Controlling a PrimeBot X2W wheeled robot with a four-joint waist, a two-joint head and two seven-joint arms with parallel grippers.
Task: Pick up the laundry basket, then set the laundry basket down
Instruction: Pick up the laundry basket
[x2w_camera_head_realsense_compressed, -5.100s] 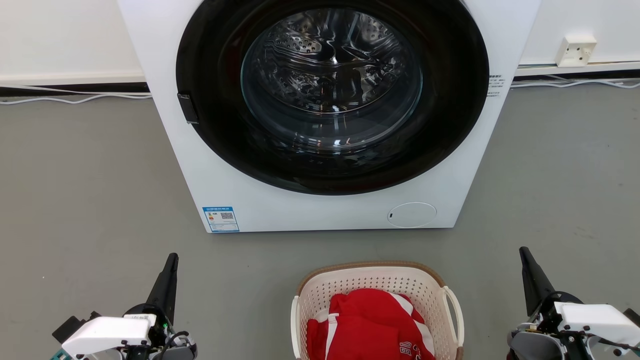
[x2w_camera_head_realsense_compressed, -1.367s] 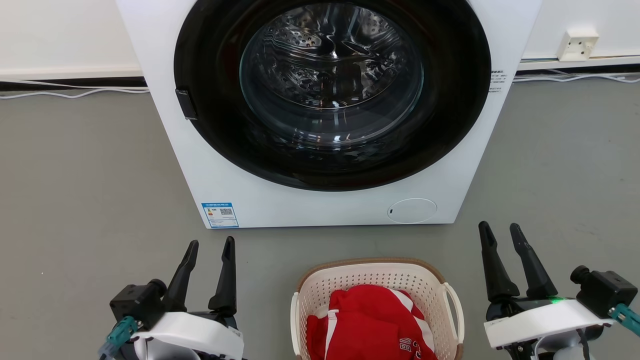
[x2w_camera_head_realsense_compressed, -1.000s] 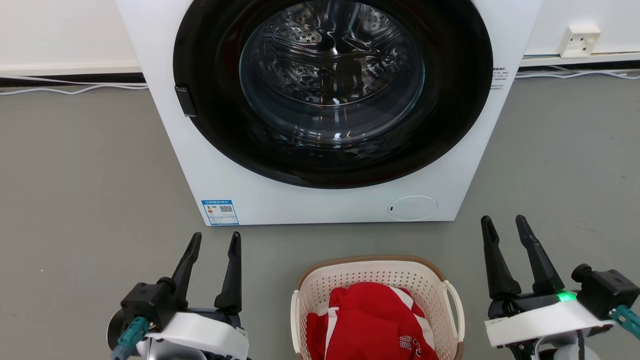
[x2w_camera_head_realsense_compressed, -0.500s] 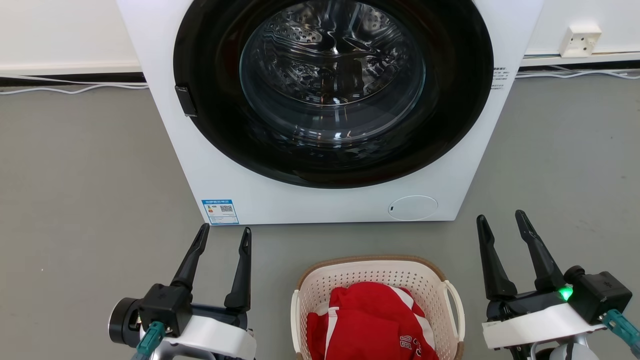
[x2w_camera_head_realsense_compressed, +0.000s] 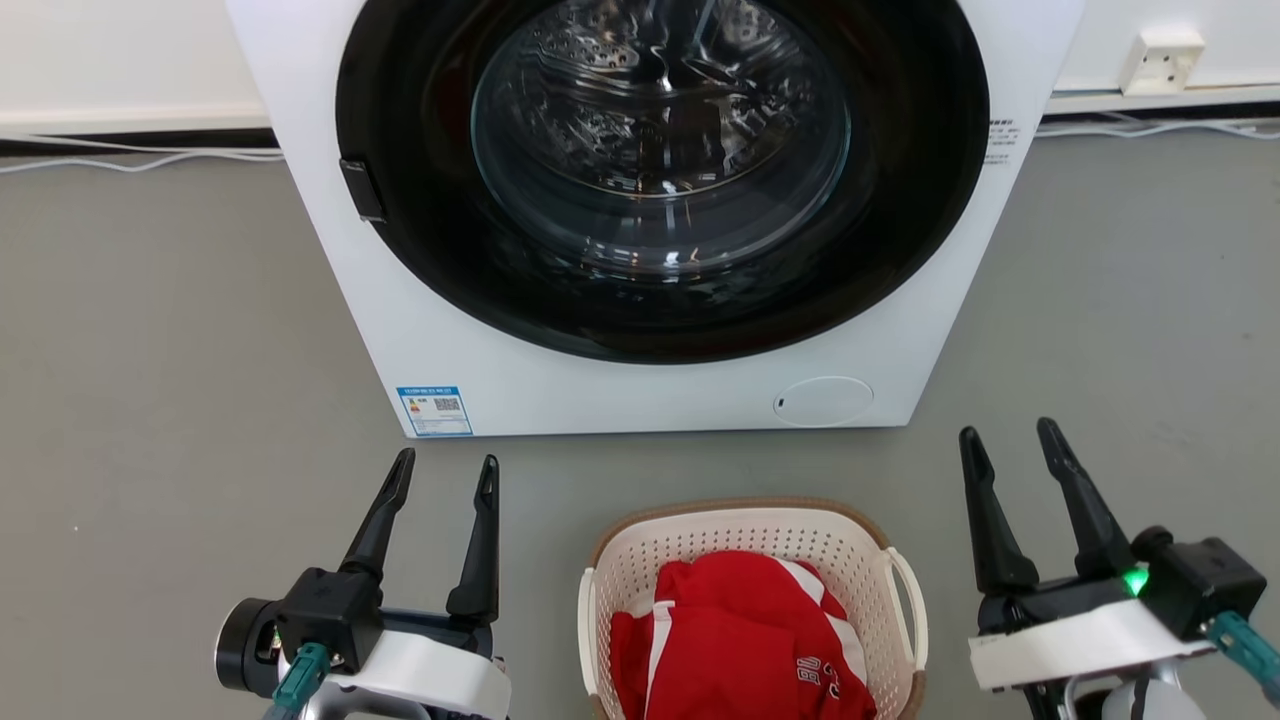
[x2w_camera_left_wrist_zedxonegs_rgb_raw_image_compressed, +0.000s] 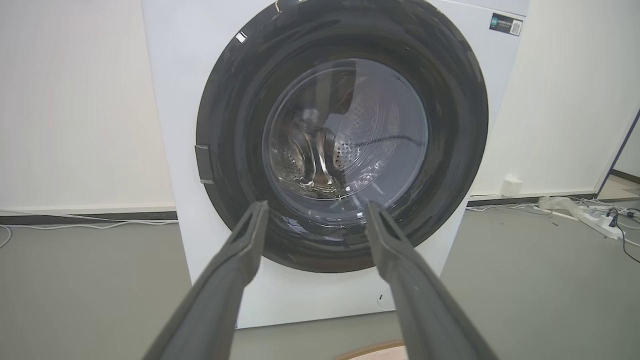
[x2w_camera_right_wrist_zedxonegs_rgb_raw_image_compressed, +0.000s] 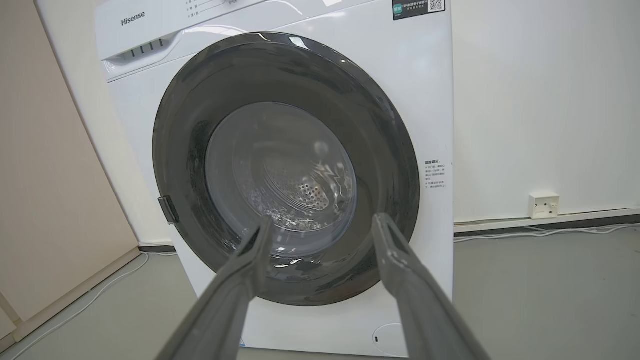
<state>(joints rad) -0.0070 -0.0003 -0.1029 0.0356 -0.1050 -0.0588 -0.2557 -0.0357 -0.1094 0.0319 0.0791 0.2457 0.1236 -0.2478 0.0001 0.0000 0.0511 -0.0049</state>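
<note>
Laundry basket on smooth grey floor, low centre of head view, just in front of washing machine but clear of it. Near end cut off by frame edge. Small, rounded-rectangular, cream-white perforated plastic. Brown woven-look rim, white loop handle on each side. Holds crumpled red garment, soft folds, white stripes, white lettering.

Machine: glossy white boxy front, big round black door ring, domed glass porthole with perforated steel drum behind. Small dark latch on ring's left edge. Blue label and round white cap low on the panel. "Hisense" legible in right wrist view.

Left gripper at lower left, left of basket, not touching. Two long dark tapered fingers aimed toward the machine, splayed apart, nothing between them. White wrist shell, black camera block, teal connector behind.

Right gripper at lower right, just beyond the right handle, not touching. Fingers likewise spread and empty, slightly tilted left. Green light lit on the wrist.

Both arms roughly level with each other, flanking the basket. Both wrist views look along parted fingers straight at the door. Sliver of brown rim at bottom edge of left wrist view, between the fingers.

White socket box and loose cables along the wall base.
</note>
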